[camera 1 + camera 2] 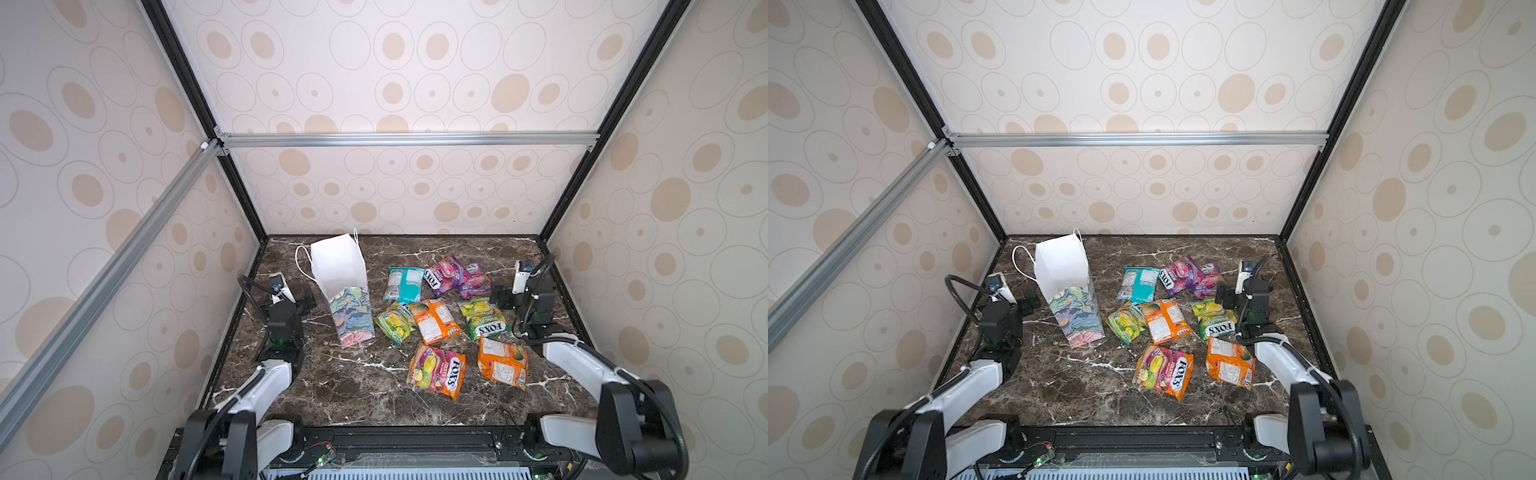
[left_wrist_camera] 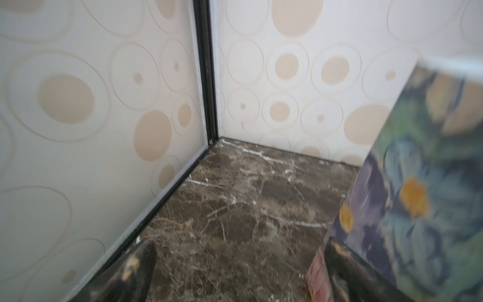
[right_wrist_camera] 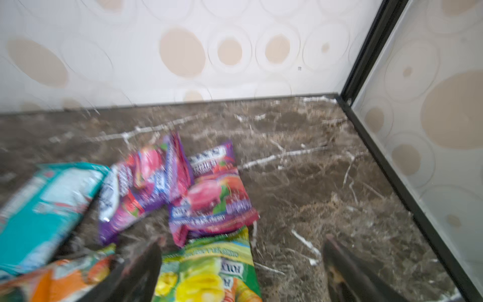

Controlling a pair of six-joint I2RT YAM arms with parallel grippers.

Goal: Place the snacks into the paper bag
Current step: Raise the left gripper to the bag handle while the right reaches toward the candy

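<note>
— Top views, both: whereabouts of the paper bag (image 1: 351,316) (image 1: 1075,311)?

— Standing upright at the rear left of the table (image 1: 353,395) (image 1: 1084,395). Mouth open, white inside, floral print outside, white cord handles hanging over the rim.

— And the snacks (image 1: 436,320)?

— Lying on the table to the right of the bag, 8 countable. At the rear, teal packet (image 1: 403,284) (image 1: 1138,284) nearest the bag, then 2 purple-pink packets (image 1: 446,274) (image 1: 1179,274) overlapping each other. In the middle, green-yellow packet (image 1: 395,322) (image 1: 1125,322) overlapping an orange packet (image 1: 436,320) (image 1: 1165,320) at the edge, then a second green packet (image 1: 484,318) (image 1: 1214,320) marked FOX'S. At the front, a multicoloured packet (image 1: 438,372) (image 1: 1165,372) and a second orange packet (image 1: 503,361) (image 1: 1229,365), set apart from each other.

— Left gripper (image 1: 308,301) (image 1: 1032,301)?

— Low beside the bag's left face, fingers (image 2: 141,269) spread wide, grasping nothing. Seen from the left wrist view: bare marble between the 2 fingers, 1 of them right at the bag's bottom corner; touching or not, cannot tell.

— Right gripper (image 1: 500,297) (image 1: 1225,297)?

— Poised at the right edge of the pile, near the purple-pink pair and above the second green packet. Fingers (image 3: 345,269) released, holding nothing. Right wrist view blurred, yet clear enough: 1 finger over that green packet's edge, 1 over bare table, teal and purple-pink packets just beyond.
</note>
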